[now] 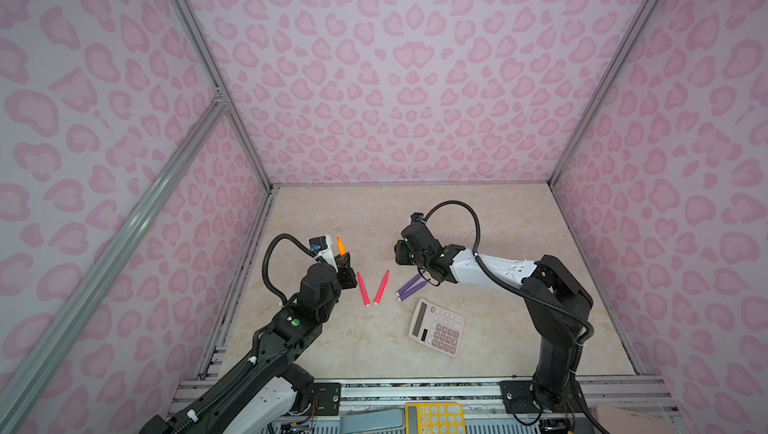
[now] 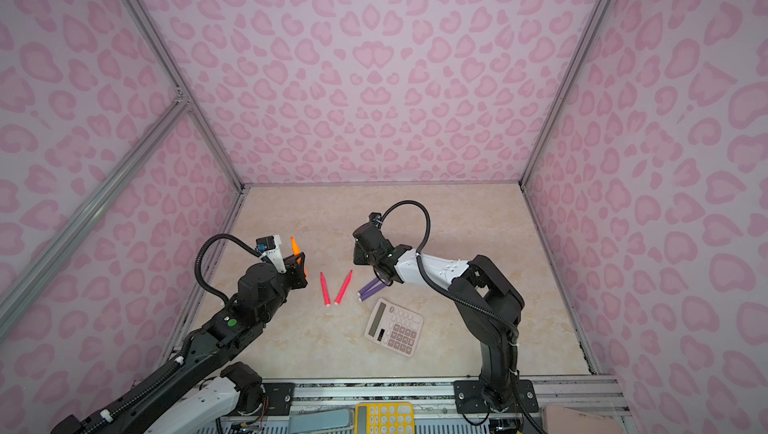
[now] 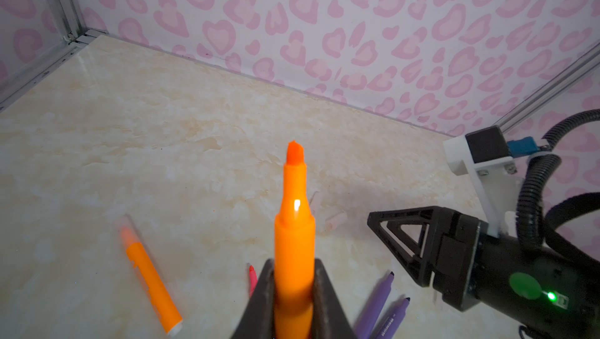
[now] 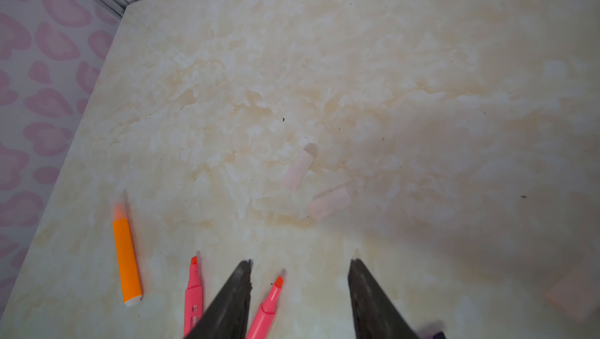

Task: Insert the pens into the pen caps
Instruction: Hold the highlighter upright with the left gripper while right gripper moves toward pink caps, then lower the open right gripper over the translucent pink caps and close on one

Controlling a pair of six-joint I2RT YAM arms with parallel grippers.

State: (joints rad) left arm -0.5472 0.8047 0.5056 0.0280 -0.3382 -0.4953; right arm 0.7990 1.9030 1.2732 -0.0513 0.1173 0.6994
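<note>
While the left claw [image 3: 293,267] is clamped on an orange pen [image 3: 293,223], whose bare chisel tip sticks out well past the fingertips, the right claw [image 4: 301,261] hangs over the table [image 4: 422,61] with its fingers apart. Two clear caps [image 4: 298,167] [image 4: 331,204] lie flat on the table just ahead of the right claw's tips, near each other but not touching. They are short, pale, almost colourless tubes, hard to pick out from the marbled top. Two pink pens [image 4: 193,292] [image 4: 269,305] lie beside the right claw, toward the left claw, with their tips uncapped and reddish. A second orange pen [image 4: 126,262] lies farther out on that same side, its butt end white and its tip veiled by something pale and clear. Two purple pens [image 3: 376,301] [image 3: 394,318] lie side by side under the right arm, behind its claw, their tips dark. One purple barrel carries a line of small dark print, too blurred to read.
</note>
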